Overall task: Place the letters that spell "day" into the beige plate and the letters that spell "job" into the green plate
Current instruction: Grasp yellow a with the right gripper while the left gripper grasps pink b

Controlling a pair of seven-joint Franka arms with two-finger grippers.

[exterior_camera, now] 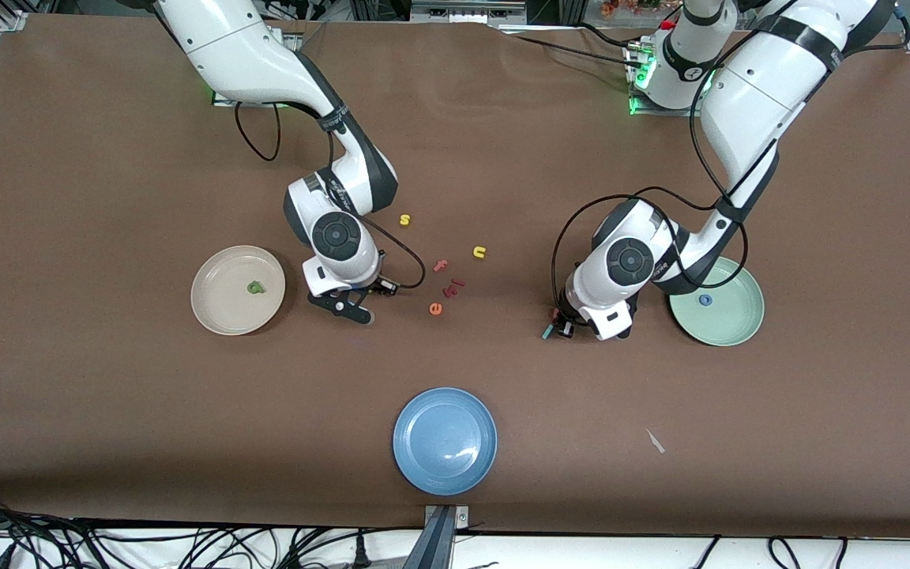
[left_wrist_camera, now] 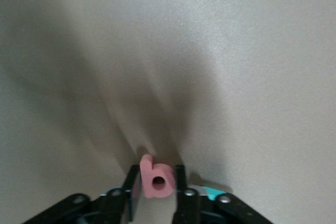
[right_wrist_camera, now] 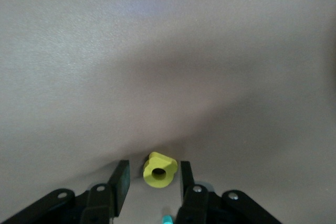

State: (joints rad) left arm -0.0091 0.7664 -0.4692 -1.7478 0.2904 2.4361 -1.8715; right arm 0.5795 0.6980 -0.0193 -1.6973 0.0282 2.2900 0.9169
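Observation:
My left gripper [exterior_camera: 559, 326] is down at the table beside the green plate [exterior_camera: 731, 318], and its fingers [left_wrist_camera: 180, 179] press both sides of the salmon "b" [left_wrist_camera: 156, 181]. A teal letter [exterior_camera: 547, 332] lies right by those fingers. The blue "o" [exterior_camera: 705, 299] rests in the green plate. My right gripper [exterior_camera: 351, 305] is low beside the beige plate [exterior_camera: 218, 307]. It straddles a yellow round-bowled letter [right_wrist_camera: 159, 171], with a gap showing at each finger. A dark green letter [exterior_camera: 255, 288] lies in the beige plate.
Between the arms lie a yellow "s" [exterior_camera: 404, 220], a yellow "u" [exterior_camera: 479, 252], a salmon "f" [exterior_camera: 441, 265], another salmon piece [exterior_camera: 455, 284] and an orange "e" [exterior_camera: 435, 308]. A blue plate [exterior_camera: 445, 441] sits nearest the front camera, with a white scrap [exterior_camera: 655, 441] beside it.

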